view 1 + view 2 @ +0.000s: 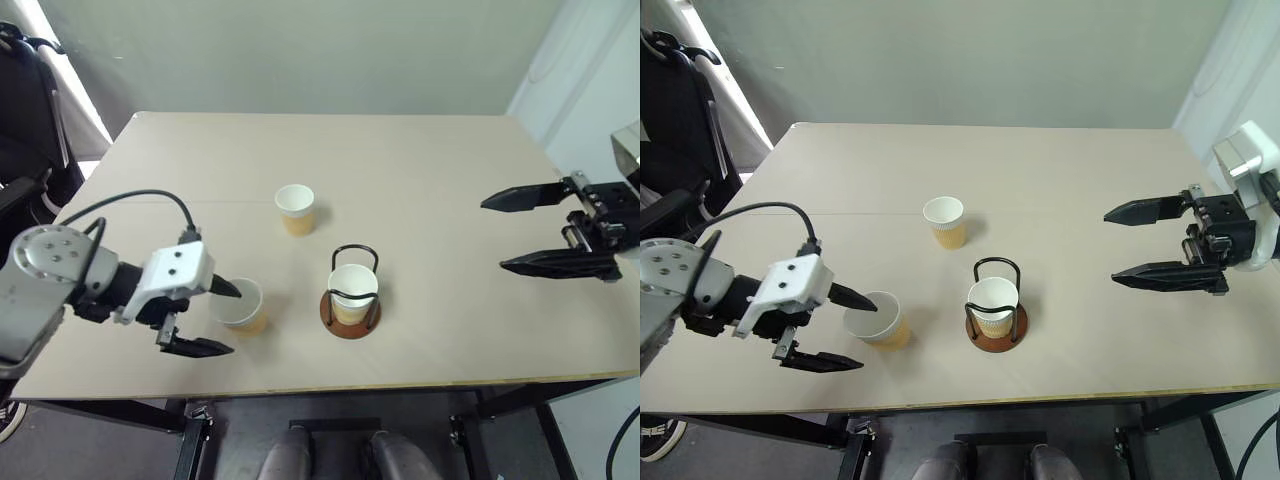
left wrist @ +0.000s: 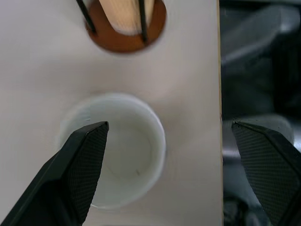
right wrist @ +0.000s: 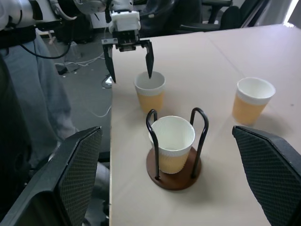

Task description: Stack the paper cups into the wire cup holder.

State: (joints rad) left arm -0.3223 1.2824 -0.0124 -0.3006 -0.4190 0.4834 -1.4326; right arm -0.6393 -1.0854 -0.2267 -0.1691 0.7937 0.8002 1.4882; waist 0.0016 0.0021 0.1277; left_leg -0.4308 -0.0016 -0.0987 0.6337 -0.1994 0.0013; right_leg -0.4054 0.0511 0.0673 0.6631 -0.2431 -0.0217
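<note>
Tan paper cup (image 1: 243, 306) stands under one tip of spread left tool (image 1: 213, 318); another cup (image 1: 352, 291) sits in wire cup holder (image 1: 351, 310) left of spread, empty right tool (image 1: 528, 232); third cup (image 1: 295, 208) beyond on tabletop (image 1: 450, 170).

The scene was evenly and brightly lit from overhead. Only soft, short shadows were cast on the table (image 1: 450, 200) beside the paper cups (image 1: 294, 209). A strip of strong glare was seen at the upper left corner of the head views. In the left wrist view the wire cup holder (image 2: 126, 28) was rendered blurred, and the floor beyond the table edge was left out of focus.
</note>
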